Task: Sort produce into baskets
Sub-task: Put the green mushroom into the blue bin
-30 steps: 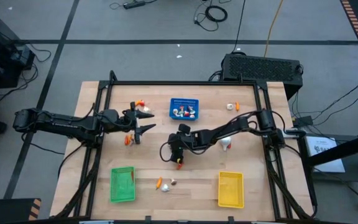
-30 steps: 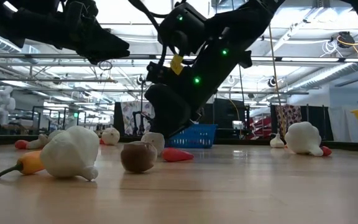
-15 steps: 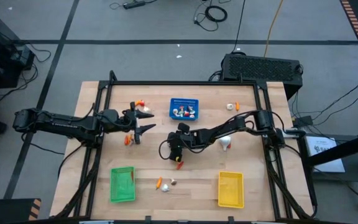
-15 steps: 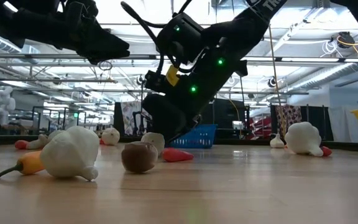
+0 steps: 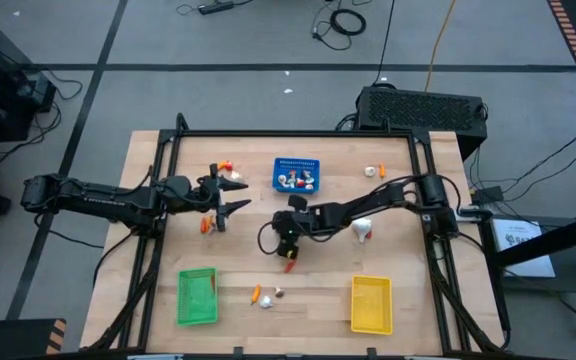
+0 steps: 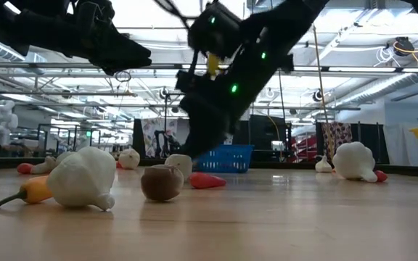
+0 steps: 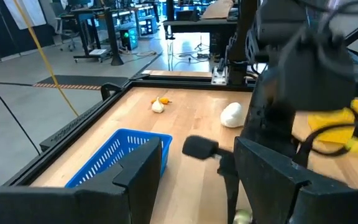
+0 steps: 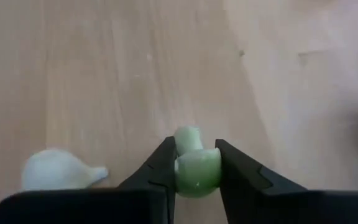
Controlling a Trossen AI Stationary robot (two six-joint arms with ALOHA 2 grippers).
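My right gripper [image 5: 287, 243] [image 8: 194, 149] hangs over the middle of the table, shut on a small pale green-white produce piece [image 8: 197, 169]. A white garlic bulb [image 8: 58, 169] lies on the wood close by, and a red piece [image 5: 289, 266] [image 6: 207, 180] lies just nearer the front edge. The blue basket [image 5: 297, 175] stands at the far middle, the green basket [image 5: 197, 297] at the near left and the yellow basket [image 5: 372, 304] at the near right. My left gripper [image 5: 240, 194] [image 7: 191, 186] waits open and level above the table's left part. My right gripper pinches the pale piece's rounded body [image 8: 197, 173] between its two fingers. A short stub [image 8: 188, 138] of the piece sticks out past the fingertips. The fingers slant down from the table's right side. Whether the piece is clear of the wood does not show.
Loose produce lies about: an orange and a white piece [image 5: 263, 295] near the front, a garlic bulb [image 5: 365, 230] under my right arm, small pieces [image 5: 373, 171] at the far right, and others [image 5: 223, 165] [image 5: 206, 224] by my left gripper. A black frame [image 5: 298, 133] edges the table.
My right gripper dipped toward the table about half a second ago and has since come up a little, as the low view shows. The red piece and the other produce on the wood have stayed where they were.
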